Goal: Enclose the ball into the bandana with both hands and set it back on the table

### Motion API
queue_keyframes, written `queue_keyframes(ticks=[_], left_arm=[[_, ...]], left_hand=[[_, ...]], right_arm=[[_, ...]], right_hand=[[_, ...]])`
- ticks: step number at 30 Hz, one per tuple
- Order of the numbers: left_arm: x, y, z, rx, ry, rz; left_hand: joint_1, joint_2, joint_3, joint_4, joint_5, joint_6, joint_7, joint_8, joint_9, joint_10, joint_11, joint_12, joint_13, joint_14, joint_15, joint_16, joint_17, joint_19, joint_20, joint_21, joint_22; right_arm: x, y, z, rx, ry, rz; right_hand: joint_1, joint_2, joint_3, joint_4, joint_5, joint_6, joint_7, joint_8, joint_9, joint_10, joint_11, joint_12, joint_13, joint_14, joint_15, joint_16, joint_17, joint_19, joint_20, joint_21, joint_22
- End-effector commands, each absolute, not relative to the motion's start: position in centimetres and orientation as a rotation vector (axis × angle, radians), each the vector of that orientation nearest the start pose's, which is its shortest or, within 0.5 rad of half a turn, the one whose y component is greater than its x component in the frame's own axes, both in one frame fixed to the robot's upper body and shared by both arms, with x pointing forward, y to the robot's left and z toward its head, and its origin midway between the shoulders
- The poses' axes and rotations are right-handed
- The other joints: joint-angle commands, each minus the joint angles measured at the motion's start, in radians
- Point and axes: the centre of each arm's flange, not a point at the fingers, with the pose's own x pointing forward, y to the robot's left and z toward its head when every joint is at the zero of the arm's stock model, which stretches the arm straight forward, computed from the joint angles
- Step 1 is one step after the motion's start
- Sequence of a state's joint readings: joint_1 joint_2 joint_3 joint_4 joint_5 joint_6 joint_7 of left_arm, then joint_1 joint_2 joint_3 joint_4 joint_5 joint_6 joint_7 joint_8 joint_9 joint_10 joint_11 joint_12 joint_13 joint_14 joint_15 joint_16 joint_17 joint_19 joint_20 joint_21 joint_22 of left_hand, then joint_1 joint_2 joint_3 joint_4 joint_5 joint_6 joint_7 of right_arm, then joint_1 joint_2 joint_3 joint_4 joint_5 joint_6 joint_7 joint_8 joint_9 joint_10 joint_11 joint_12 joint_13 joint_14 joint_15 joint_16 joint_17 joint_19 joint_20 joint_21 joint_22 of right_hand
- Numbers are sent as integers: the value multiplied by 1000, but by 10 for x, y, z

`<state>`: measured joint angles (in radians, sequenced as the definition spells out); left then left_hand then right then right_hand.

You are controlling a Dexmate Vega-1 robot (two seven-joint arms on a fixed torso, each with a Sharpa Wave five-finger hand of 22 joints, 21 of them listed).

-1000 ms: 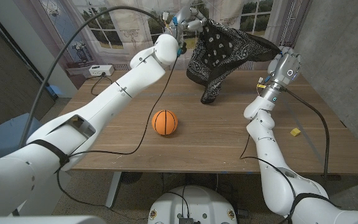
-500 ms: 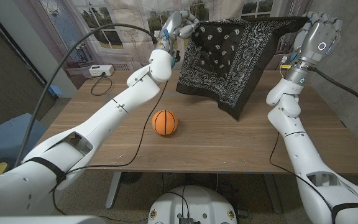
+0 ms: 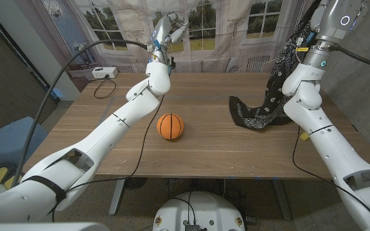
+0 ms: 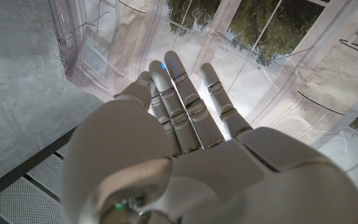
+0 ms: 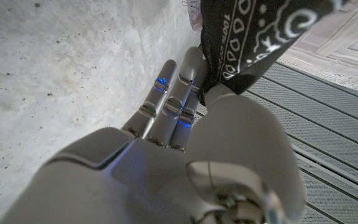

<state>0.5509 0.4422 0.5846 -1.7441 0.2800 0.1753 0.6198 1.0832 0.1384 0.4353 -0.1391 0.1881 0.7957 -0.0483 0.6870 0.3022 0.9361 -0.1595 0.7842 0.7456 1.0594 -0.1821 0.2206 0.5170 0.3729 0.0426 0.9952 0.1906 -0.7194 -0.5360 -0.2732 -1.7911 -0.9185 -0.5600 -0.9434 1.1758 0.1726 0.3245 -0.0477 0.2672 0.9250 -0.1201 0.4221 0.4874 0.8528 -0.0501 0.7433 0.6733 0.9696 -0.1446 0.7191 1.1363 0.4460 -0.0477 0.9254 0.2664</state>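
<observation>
Head view. Ball (image 3: 170, 126), orange, sits on the wooden surface (image 3: 198, 157) near its middle, nothing touching it. Bandana (image 3: 267, 106), black with white print, hangs from the right robot hand (image 3: 334, 11) at the picture's top right; its lower end lies bunched on the surface, to the right of the ball and apart from it. Left robot hand (image 3: 166, 28) is raised high at the far side of the surface, fingers curled in, nothing in it. A small yellow piece (image 3: 305, 136) lies just beside the right forearm.

Left wrist view. Left robot hand (image 4: 179, 118) seen from behind, fingers bent toward the thumb and slightly spread against a window backdrop. No cloth in it.

Right wrist view. Right robot hand (image 5: 185, 124) pinches a corner of the bandana (image 5: 253, 31) between thumb and fingers; cloth runs away from the hand.

Risks, as I judge them. With only one corner held, the cloth cannot be spread over the ball; the left robot hand would need to take another corner. The single pinch could slip under the hanging weight. Dragging the bunched end across the surface could nudge the ball and set it rolling toward an edge.

Hard to see. The right robot hand is cut by the head view's top edge. Depth of its pinch cannot be told. Folds hide the bandana's other corners.
</observation>
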Motion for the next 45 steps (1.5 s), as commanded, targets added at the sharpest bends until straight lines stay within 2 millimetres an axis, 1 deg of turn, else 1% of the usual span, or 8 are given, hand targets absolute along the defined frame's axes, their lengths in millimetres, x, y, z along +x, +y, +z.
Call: queue_keyframes(ticks=[1, 11, 15, 20, 25, 35, 43, 45], left_arm=[[549, 164, 177, 551, -1114, 352], [570, 153, 164, 497, -1051, 140], [572, 152, 161, 510, -1042, 129], [579, 143, 153, 538, -996, 3], [587, 140, 149, 486, -962, -149], [600, 127, 140, 521, -923, -393], [612, 115, 125, 515, -876, -448], [617, 112, 118, 515, -853, -474]], left_hand=[[2, 7, 8, -1, 1, 56, 37, 3, 95, 7, -8, -1, 2, 9, -46, -1, 2, -2, -3, 6, 2], [1, -10, 0, -8, -8, 83, 36, 8, 84, 27, -2, -14, -28, 21, -40, 8, 8, -4, -3, 13, 1], [-102, -47, -48, 37, -18, 48, 51, -27, 58, 2, 1, -51, -76, -32, -21, -14, -1, -28, 10, 12, 0], [-196, -106, -98, 54, -15, -34, 51, -104, 10, -92, 17, -119, -137, -133, -7, -28, -8, -81, 28, -5, -2], [-263, -130, -123, 73, -10, -99, 22, -168, -29, -170, 31, -182, -181, -207, 19, -31, -18, -120, 44, -21, -2], [-334, -173, -156, 86, -2, -177, 14, -246, -74, -247, 51, -256, -233, -305, 47, -31, -37, -178, 60, -48, -1], [-317, -173, -149, 71, 6, -201, 7, -270, -87, -272, 52, -286, -252, -320, 41, -22, -45, -180, 63, -52, -1], [-312, -171, -146, 67, 8, -217, 4, -282, -92, -293, 67, -304, -261, -326, 40, -19, -47, -181, 62, -54, 0]], right_arm=[[460, -284, 230, -1061, -1157, -1467], [449, -269, 246, -1073, -1197, -1487], [445, -266, 252, -1053, -1215, -1492], [441, -260, 261, -1045, -1224, -1507], [447, -243, 278, -1036, -1246, -1507], [471, -215, 314, -1025, -1286, -1498], [487, -215, 345, -986, -1340, -1491], [488, -217, 351, -959, -1353, -1479]], right_hand=[[-5, 4, 2, 7, 7, 9, -5, 1, 6, 109, -103, 0, 4, -5, -83, -4, 9, -7, -29, 13, -2], [-5, 4, 2, 7, 11, 15, -1, 1, 9, 121, -104, 0, -1, 0, -84, -14, 14, -11, -26, 27, -12], [-4, 3, 2, 5, 13, 18, 2, 1, 10, 122, -106, 1, 2, 3, -84, -17, 15, -11, -24, 31, -16], [-2, 2, 2, 3, 16, 24, 4, 2, 11, 129, -102, 1, -2, 9, -84, -20, 16, -9, -20, 40, -21], [3, 0, 1, -4, 21, 31, 12, 1, 8, 137, -100, 1, -4, 24, -84, -17, 23, -7, -15, 49, -28], [9, -2, 0, -14, 30, 40, 18, -2, 5, 147, -99, 2, -3, 35, -84, -20, 31, -10, -10, 65, -41], [9, -2, -2, -17, 36, 37, 20, -6, 6, 150, -95, -2, -7, 38, -83, -23, 35, -15, -11, 73, -49], [9, -1, -2, -16, 36, 35, 20, -7, 6, 148, -96, -2, -5, 37, -83, -25, 34, -16, -11, 75, -50]])
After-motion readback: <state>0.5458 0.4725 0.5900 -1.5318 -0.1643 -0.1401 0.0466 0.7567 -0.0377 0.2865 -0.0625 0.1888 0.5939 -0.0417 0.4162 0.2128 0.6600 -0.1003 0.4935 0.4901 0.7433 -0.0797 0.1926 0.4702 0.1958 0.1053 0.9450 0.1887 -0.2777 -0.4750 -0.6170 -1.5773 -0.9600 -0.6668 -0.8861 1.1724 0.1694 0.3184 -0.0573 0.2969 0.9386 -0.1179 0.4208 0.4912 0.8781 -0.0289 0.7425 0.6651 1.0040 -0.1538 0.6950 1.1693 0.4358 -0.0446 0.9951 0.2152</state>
